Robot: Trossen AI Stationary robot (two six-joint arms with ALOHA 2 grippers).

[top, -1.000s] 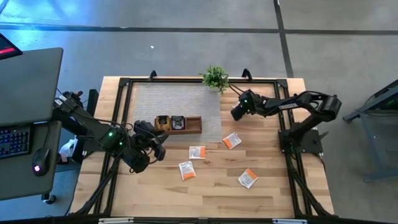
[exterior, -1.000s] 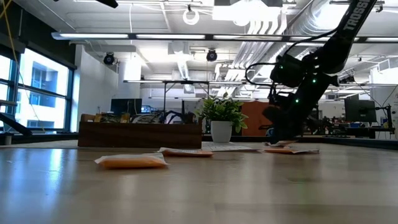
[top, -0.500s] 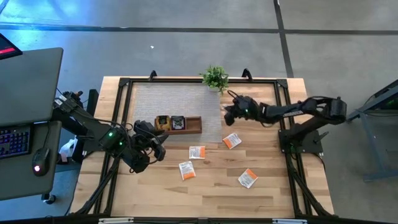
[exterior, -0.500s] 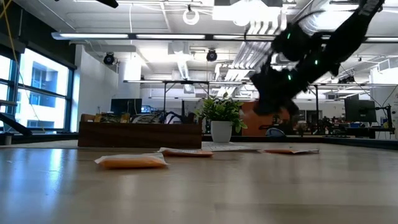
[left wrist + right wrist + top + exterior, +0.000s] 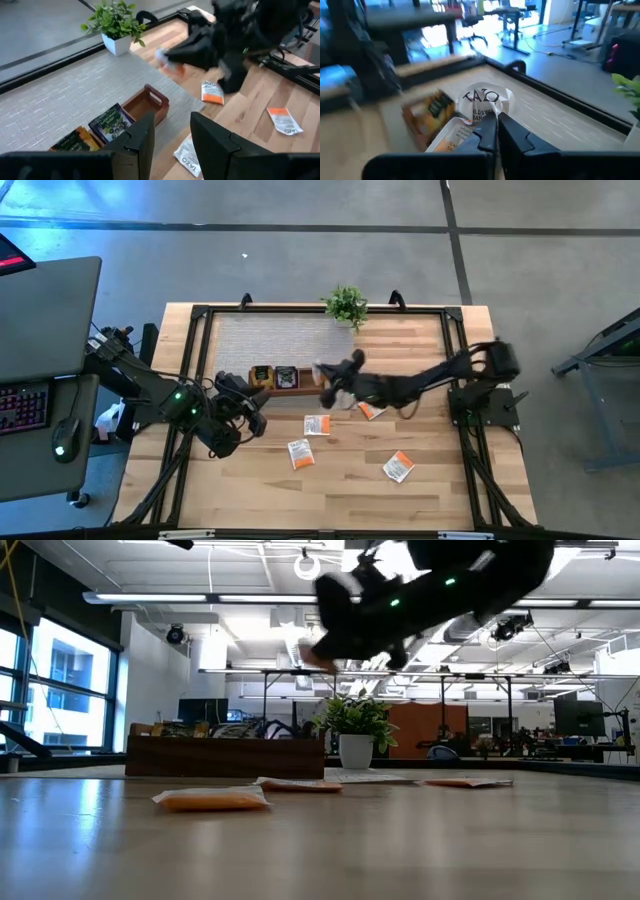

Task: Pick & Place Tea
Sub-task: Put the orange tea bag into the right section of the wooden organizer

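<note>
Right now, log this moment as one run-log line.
right gripper: shut on orange-and-white tea sachet, above brown wooden compartment tray | left gripper: open, waiting beside tray | four orange-and-white sachets on table

Overhead, table-level and two wrist views, all sharing the tray (image 5: 300, 380).

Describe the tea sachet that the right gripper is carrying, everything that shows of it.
The tea sachet is a small flat packet, white at one end with dark TAZO print, orange at the other. It looks like thin paper or foil, slightly crumpled. The right gripper holds it pinched between its fingers, lifted off the table, near the open end of the wooden tray. Nothing else touches it.
</note>
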